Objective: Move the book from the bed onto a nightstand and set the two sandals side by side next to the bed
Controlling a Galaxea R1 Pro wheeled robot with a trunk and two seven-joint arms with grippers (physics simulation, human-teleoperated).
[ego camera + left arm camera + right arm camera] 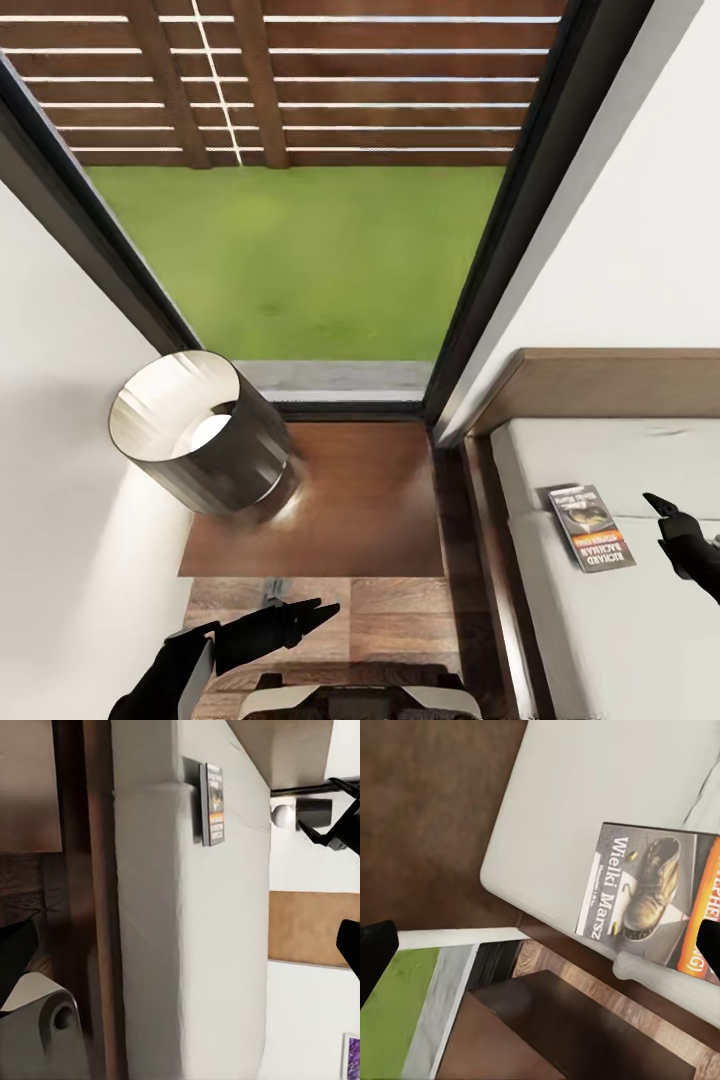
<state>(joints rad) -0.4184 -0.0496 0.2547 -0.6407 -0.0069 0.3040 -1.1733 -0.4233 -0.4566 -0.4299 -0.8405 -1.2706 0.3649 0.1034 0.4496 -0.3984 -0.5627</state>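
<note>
Neither part of the task looks done: the book point(590, 526) lies flat on the bed point(600, 640) near the headboard, the right gripper point(668, 518) hovering just beside it with fingers apart, the nightstand point(340, 510) surface bookless, left gripper point(300, 618) fingers apart.

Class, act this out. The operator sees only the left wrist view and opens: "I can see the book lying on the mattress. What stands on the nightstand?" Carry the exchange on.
Observer: A lamp with a dark cylindrical shade stands on the left part of the nightstand.
Operator: What is printed on the book?
Observer: The right wrist view shows a worn boot and the words "Wielki Marsz".
Operator: What lies behind the nightstand?
Observer: A tall black-framed window, with grass and a slatted fence outside.
</note>
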